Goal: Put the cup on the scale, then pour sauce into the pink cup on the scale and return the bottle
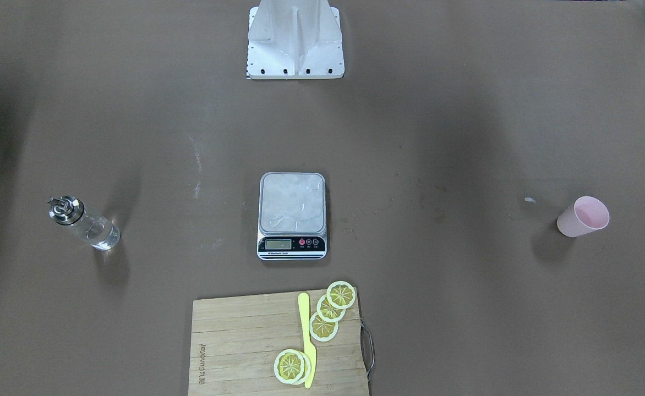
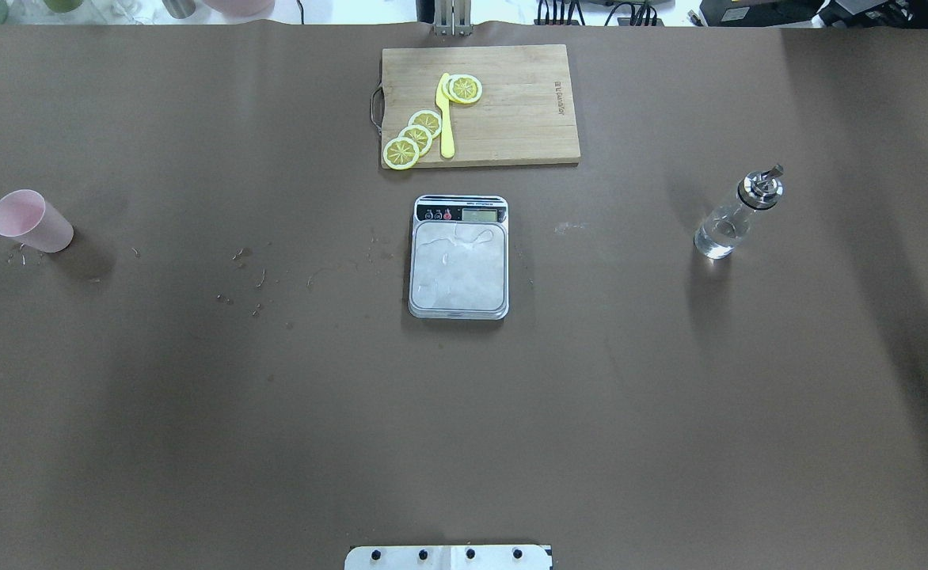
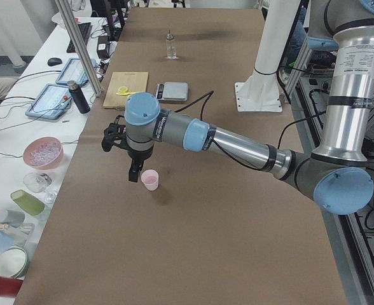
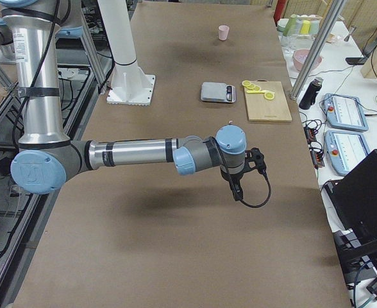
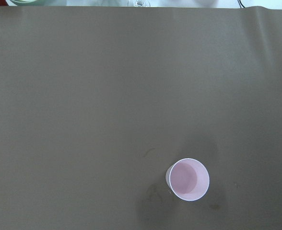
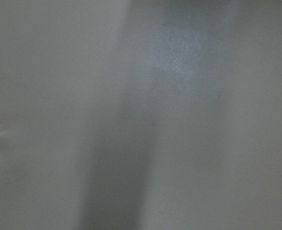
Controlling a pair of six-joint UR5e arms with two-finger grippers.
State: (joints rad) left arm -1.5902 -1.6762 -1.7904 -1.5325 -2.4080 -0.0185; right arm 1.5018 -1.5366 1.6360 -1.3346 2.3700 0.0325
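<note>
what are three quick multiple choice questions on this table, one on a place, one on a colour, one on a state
1. Where does the bottle stand?
A on the scale
B on the cutting board
C on the bare table, to the robot's right of the scale

2. What colour is the knife on the cutting board?
A yellow
B red
C black

3. How is the cup?
A upright on the table, empty
B on its side
C upright on the scale

Answers: 1 C, the overhead view shows it alone, apart from the scale. 2 A, it lies yellow among the lemon slices. 3 A, the left wrist view looks straight into its empty mouth.
</note>
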